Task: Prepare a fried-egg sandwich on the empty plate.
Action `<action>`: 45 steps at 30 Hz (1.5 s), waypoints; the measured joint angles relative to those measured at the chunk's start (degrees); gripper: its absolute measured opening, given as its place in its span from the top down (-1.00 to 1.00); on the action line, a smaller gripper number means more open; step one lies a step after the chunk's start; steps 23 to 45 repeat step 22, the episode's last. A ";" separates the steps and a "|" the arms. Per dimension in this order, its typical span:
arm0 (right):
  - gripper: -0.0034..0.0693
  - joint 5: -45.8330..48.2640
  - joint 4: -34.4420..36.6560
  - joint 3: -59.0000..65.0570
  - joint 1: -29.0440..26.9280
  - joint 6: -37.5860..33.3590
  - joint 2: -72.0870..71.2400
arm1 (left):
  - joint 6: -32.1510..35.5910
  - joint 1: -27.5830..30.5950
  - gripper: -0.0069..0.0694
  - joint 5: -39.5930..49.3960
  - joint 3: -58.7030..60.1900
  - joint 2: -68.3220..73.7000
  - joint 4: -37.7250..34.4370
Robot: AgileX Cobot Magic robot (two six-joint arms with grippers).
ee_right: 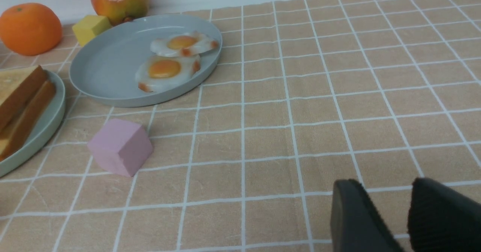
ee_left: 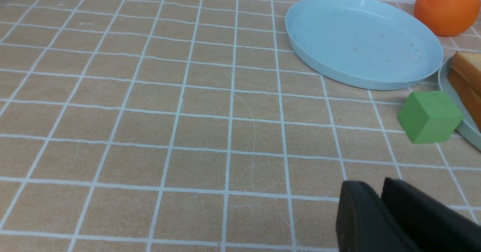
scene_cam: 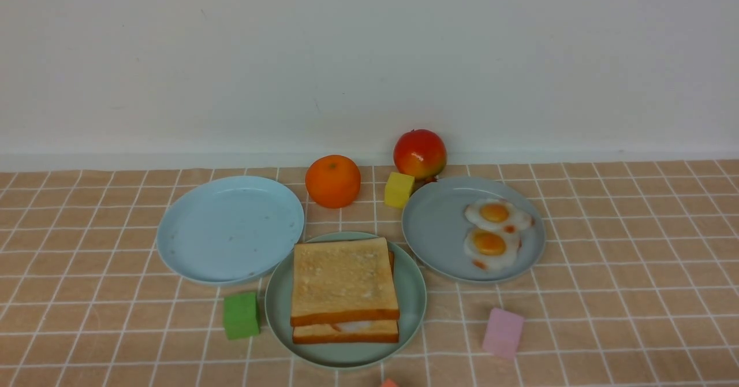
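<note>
The fried-egg sandwich (scene_cam: 344,286) lies on the mint-green plate (scene_cam: 346,359) at the front centre. It is two toasted slices stacked, and the white edge of the fried egg (scene_cam: 358,325) peeks out between them. Neither gripper shows in the front view. In the left wrist view my left gripper (ee_left: 375,182) hovers over bare cloth, its jaws a narrow slit apart with nothing in them. The sandwich (ee_left: 468,79) sits off to one side of it. My right gripper (ee_right: 383,182) stands open and empty over the cloth, well away from the sandwich (ee_right: 18,101).
A bare sky-blue plate (scene_cam: 231,228) lies at the left. At the right, a grey-blue plate (scene_cam: 439,231) carries two small eggs (scene_cam: 491,231). An orange (scene_cam: 332,181), a red fruit (scene_cam: 420,153) and a yellow cube (scene_cam: 399,189) sit behind. A green cube (scene_cam: 241,315) and a pink cube (scene_cam: 503,332) flank the mint plate.
</note>
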 joint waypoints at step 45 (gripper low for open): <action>0.25 0.00 0.00 0.00 0.00 0.00 0.00 | 0.00 0.00 0.52 0.00 0.00 0.00 0.00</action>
